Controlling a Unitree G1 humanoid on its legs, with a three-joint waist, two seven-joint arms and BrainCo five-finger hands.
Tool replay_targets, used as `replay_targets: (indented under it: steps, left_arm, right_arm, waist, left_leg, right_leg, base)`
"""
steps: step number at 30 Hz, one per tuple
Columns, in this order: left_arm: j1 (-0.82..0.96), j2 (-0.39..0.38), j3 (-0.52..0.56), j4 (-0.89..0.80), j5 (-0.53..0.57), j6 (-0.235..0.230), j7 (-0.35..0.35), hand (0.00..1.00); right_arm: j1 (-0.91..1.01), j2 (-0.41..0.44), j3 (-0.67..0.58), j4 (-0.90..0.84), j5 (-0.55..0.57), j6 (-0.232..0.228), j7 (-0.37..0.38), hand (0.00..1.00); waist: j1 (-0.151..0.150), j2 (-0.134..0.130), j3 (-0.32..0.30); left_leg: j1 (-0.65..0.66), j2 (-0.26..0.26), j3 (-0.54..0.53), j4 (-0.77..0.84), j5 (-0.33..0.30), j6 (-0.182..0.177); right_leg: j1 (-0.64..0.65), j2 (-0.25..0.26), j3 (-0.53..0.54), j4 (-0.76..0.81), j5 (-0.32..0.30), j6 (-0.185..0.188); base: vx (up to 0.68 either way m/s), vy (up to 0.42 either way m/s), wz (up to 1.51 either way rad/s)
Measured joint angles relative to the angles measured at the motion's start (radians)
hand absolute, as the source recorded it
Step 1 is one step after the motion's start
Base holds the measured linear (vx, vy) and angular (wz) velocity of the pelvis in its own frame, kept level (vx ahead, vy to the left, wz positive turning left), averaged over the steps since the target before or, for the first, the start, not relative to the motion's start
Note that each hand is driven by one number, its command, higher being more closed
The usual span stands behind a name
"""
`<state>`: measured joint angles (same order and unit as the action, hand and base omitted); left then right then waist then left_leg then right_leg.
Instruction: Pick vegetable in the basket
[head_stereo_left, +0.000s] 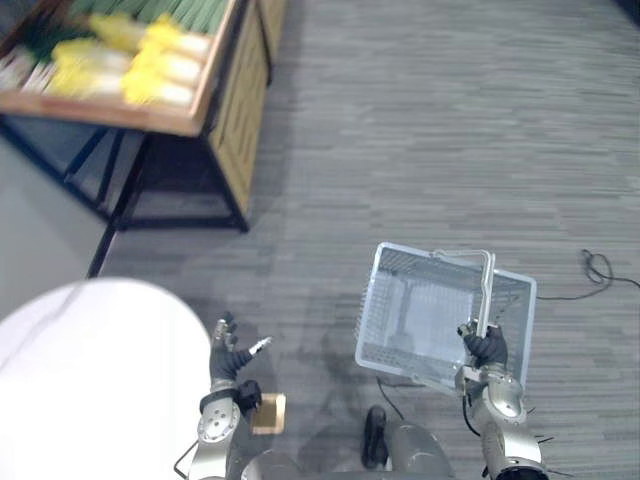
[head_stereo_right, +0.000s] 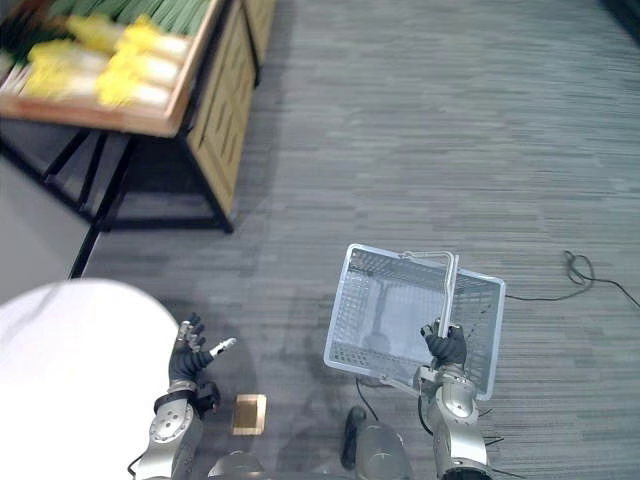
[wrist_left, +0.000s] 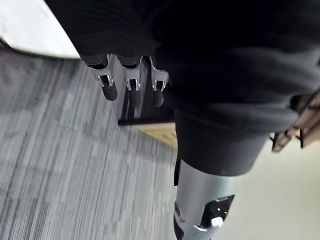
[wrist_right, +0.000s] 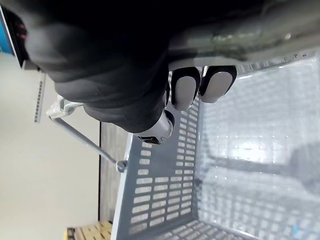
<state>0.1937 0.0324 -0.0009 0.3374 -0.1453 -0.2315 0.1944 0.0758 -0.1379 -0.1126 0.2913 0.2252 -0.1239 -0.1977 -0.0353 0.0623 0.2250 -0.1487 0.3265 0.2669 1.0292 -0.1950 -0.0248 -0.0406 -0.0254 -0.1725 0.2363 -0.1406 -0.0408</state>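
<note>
A pale grey plastic basket (head_stereo_left: 400, 310) with a metal handle (head_stereo_left: 487, 285) hangs over the carpet at the lower right, nothing inside it. My right hand (head_stereo_left: 487, 347) is shut on the basket's handle; in the right wrist view its fingers (wrist_right: 200, 85) curl round the bar above the perforated basket wall (wrist_right: 160, 195). Yellow and white vegetables (head_stereo_left: 140, 60) and green ones (head_stereo_left: 185, 12) lie on a wooden stand (head_stereo_left: 215, 95) at the far upper left. My left hand (head_stereo_left: 232, 355) hovers low at the left, fingers spread and holding nothing; its fingers (wrist_left: 131, 82) show straight in the left wrist view.
A white rounded surface (head_stereo_left: 95, 370) fills the lower left corner. A small brass-coloured floor plate is set in the grey carpet beside my left hand. The stand rests on black metal legs (head_stereo_left: 130, 190). Open carpet stretches between the basket and the stand.
</note>
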Motion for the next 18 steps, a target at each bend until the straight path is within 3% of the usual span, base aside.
replay_targets:
  steps: [2, 3, 4, 6, 7, 8, 10, 12, 13, 14, 15, 17, 18]
  left_arm:
    - [0.003, 0.001, 0.004, -0.003, 0.000, 0.000, 0.003, 0.00]
    - [0.003, 0.000, 0.004, -0.011, 0.000, 0.000, 0.003, 0.00]
    - [0.004, 0.000, 0.003, -0.015, 0.000, -0.001, 0.003, 0.00]
    - [0.011, -0.007, 0.002, -0.026, 0.000, -0.002, 0.005, 0.00]
    - [0.013, -0.004, 0.003, -0.031, 0.001, -0.004, 0.010, 0.00]
    - [0.013, 0.005, 0.006, -0.055, 0.003, -0.004, 0.025, 0.00]
    - [0.011, 0.007, 0.013, -0.072, 0.010, -0.005, 0.029, 0.00]
    - [0.020, 0.008, 0.003, -0.071, 0.012, -0.001, 0.029, 0.00]
    - [0.030, 0.018, 0.001, -0.070, 0.025, 0.008, 0.028, 0.00]
    - [0.033, 0.023, -0.002, -0.070, 0.030, 0.012, 0.029, 0.00]
    - [0.035, 0.033, -0.009, -0.072, 0.033, 0.012, 0.030, 0.00]
    - [0.030, 0.040, -0.015, -0.073, 0.037, 0.010, 0.033, 0.00]
    - [0.026, 0.045, -0.018, -0.073, 0.038, 0.010, 0.032, 0.00]
  right_arm:
    - [-0.015, 0.000, -0.007, 0.000, 0.001, -0.009, 0.000, 1.00]
    - [-0.015, -0.002, -0.007, 0.003, 0.001, -0.013, -0.001, 1.00]
    - [-0.015, -0.004, -0.007, 0.006, 0.001, -0.015, -0.003, 1.00]
    - [-0.016, -0.028, -0.007, 0.036, 0.000, -0.023, -0.014, 1.00]
    - [-0.035, -0.017, -0.010, 0.090, -0.001, -0.019, -0.022, 1.00]
    - [-0.037, -0.015, -0.005, 0.095, -0.001, -0.018, -0.027, 1.00]
    - [-0.042, -0.014, -0.004, 0.105, -0.003, -0.015, -0.028, 1.00]
    - [-0.035, -0.004, -0.004, 0.131, -0.014, -0.003, -0.015, 1.00]
    - [-0.032, 0.015, -0.004, 0.144, -0.026, 0.011, -0.013, 1.00]
    - [-0.028, 0.018, -0.002, 0.152, -0.032, 0.014, -0.012, 1.00]
    - [-0.017, 0.019, 0.003, 0.157, -0.040, 0.017, -0.008, 1.00]
    - [-0.022, 0.019, 0.015, 0.153, -0.050, 0.017, 0.010, 1.00]
    - [-0.025, 0.019, 0.015, 0.153, -0.051, 0.016, 0.015, 1.00]
  waist:
    - [0.027, -0.012, 0.008]
    - [0.034, -0.011, 0.009]
    - [0.037, -0.011, 0.011]
    - [0.050, 0.006, 0.003]
    - [0.055, -0.015, 0.001]
    - [0.056, -0.040, -0.009]
    - [0.061, -0.045, -0.009]
    - [0.060, -0.048, -0.007]
    - [0.048, -0.053, -0.005]
    - [0.048, -0.053, -0.005]
    - [0.049, -0.053, -0.005]
    - [0.046, -0.043, -0.006]
    - [0.044, -0.041, -0.005]
  left_leg:
    - [-0.120, -0.086, -0.067, -0.048, -0.078, -0.009]
    - [-0.177, -0.120, -0.074, -0.127, -0.086, -0.013]
    - [-0.200, -0.140, -0.076, -0.193, -0.085, -0.014]
    - [-0.206, -0.195, -0.096, -0.549, 0.006, -0.032]
    - [-0.183, -0.235, -0.074, -0.554, 0.038, 0.032]
    - [-0.200, -0.268, -0.075, -0.531, -0.002, 0.057]
    - [-0.217, -0.284, -0.074, -0.451, -0.088, 0.083]
    - [-0.147, -0.314, -0.071, -0.460, -0.129, 0.107]
    - [-0.047, -0.337, -0.074, -0.507, -0.147, 0.117]
    - [-0.004, -0.344, -0.078, -0.531, -0.150, 0.120]
    - [0.085, -0.356, -0.093, -0.589, -0.150, 0.122]
    - [0.204, -0.353, -0.124, -0.703, -0.150, 0.122]
    - [0.228, -0.347, -0.130, -0.728, -0.150, 0.122]
  right_leg:
    - [0.050, -0.032, 0.067, -0.034, -0.009, 0.026]
    - [0.086, -0.054, 0.080, -0.049, -0.029, 0.053]
    - [0.104, -0.067, 0.083, -0.055, -0.043, 0.066]
    - [0.135, -0.094, 0.090, -0.057, -0.091, 0.121]
    - [0.165, -0.128, 0.106, -0.062, -0.104, 0.145]
    - [0.164, -0.156, 0.097, -0.067, -0.104, 0.146]
    - [0.170, -0.178, 0.101, -0.020, -0.106, 0.179]
    - [0.101, -0.209, 0.129, 0.234, -0.088, 0.246]
    - [0.005, -0.223, 0.151, 0.550, -0.059, 0.315]
    - [-0.022, -0.228, 0.144, 0.643, -0.066, 0.304]
    - [-0.066, -0.230, 0.102, 0.754, -0.101, 0.241]
    - [-0.161, -0.222, -0.020, 0.746, -0.161, 0.133]
    - [-0.197, -0.215, -0.047, 0.716, -0.176, 0.107]
  base:
    - [0.36, 0.196, -0.95]
    - [0.41, 0.283, -0.59]
    - [0.43, 0.334, -0.30]
    - [0.30, 0.254, -0.18]
    - [0.34, 0.236, 0.07]
    - [0.46, 0.272, 0.12]
    - [0.58, 0.338, 0.14]
    - [0.51, 0.273, 0.18]
    - [0.56, 0.177, 0.21]
    - [0.69, 0.147, 0.27]
    - [0.59, 0.076, 0.23]
    - [0.58, 0.008, 0.21]
    - [0.55, -0.047, 0.22]
